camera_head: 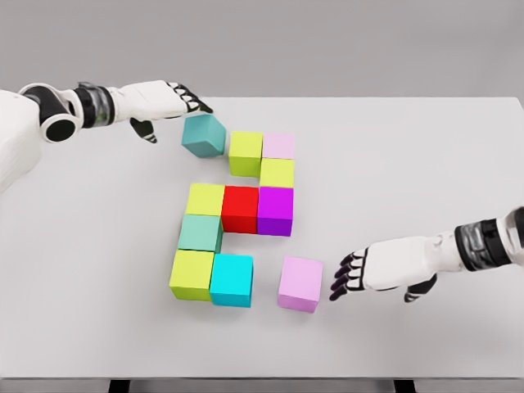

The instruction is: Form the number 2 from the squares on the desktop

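Coloured cubes lie on the white table [409, 164]. A teal cube [203, 135] sits at the top left, slightly turned, next to a lime cube [245, 152] and a pale pink cube [278, 146]. Below come a yellow-green cube [277, 173], a purple cube [275, 210], a red cube [240, 208] and a yellow cube [205, 199]. A mint cube [200, 232], a lime cube [191, 274] and a cyan cube [231, 279] form the bottom left. A lilac cube [300, 283] stands apart, right of the cyan one. My left hand [184, 100] hovers open at the teal cube's upper left. Open as well, my right hand [348, 277] has its fingertips just right of the lilac cube.
The table's front edge [262, 377] runs along the bottom of the view. A gap of bare table separates the cyan cube from the lilac cube.
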You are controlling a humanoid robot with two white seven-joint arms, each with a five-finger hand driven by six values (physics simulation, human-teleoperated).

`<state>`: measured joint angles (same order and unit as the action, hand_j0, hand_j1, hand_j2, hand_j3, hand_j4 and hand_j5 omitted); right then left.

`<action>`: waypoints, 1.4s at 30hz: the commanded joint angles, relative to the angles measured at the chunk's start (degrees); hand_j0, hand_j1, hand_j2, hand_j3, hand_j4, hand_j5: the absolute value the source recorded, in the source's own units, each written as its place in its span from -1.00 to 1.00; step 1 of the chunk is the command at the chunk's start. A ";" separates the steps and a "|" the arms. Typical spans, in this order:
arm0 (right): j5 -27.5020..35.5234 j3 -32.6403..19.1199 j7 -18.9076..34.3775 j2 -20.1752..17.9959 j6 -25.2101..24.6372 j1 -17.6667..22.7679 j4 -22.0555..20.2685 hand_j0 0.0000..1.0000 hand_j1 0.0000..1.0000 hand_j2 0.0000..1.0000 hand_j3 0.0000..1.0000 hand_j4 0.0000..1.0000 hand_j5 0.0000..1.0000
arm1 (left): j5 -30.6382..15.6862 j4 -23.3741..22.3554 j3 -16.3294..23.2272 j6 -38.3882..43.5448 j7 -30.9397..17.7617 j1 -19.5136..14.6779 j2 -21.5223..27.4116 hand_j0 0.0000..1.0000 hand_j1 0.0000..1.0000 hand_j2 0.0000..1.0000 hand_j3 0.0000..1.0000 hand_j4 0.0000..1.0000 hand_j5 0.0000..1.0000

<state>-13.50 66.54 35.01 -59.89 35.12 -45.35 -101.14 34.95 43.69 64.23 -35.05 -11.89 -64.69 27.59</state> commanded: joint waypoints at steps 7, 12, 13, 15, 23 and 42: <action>-0.30 0.08 -0.01 1.71 -0.12 -0.09 0.07 1.00 1.00 1.00 1.00 1.00 1.00 | 0.21 -2.03 -0.07 0.05 0.03 -0.88 0.10 1.00 1.00 1.00 1.00 1.00 1.00; -1.71 -0.09 -0.01 2.41 -0.12 -0.09 0.16 1.00 1.00 1.00 1.00 1.00 1.00 | 0.47 -2.03 0.55 0.05 -0.06 -1.23 -0.61 1.00 1.00 1.00 1.00 1.00 1.00; -1.71 -0.18 -0.01 2.41 -0.12 -0.09 0.16 1.00 1.00 1.00 1.00 1.00 1.00 | 1.17 -1.95 0.72 0.05 -0.06 -1.23 -0.69 1.00 1.00 1.00 1.00 1.00 1.00; -1.71 -0.36 -0.01 2.41 -0.12 -0.17 0.16 1.00 1.00 1.00 1.00 1.00 1.00 | 3.11 -1.95 0.72 0.05 -0.06 -1.23 -1.22 1.00 1.00 1.00 1.00 1.00 1.00; -1.62 -0.62 -0.01 3.29 -0.12 -0.96 0.07 1.00 1.00 1.00 1.00 1.00 1.00 | 3.28 -5.46 0.28 0.05 -0.06 -2.81 -3.51 1.00 1.00 1.00 1.00 1.00 1.00; -1.53 -0.53 -0.01 4.96 -0.12 -1.58 -0.02 1.00 1.00 1.00 1.00 1.00 1.00 | 7.33 -12.41 0.55 0.05 -0.15 -4.13 -11.51 1.00 1.00 1.00 1.00 1.00 1.00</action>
<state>-15.34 66.03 35.02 -54.96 35.13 -46.93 -101.12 41.99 31.30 64.95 -35.07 -12.04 -68.82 16.55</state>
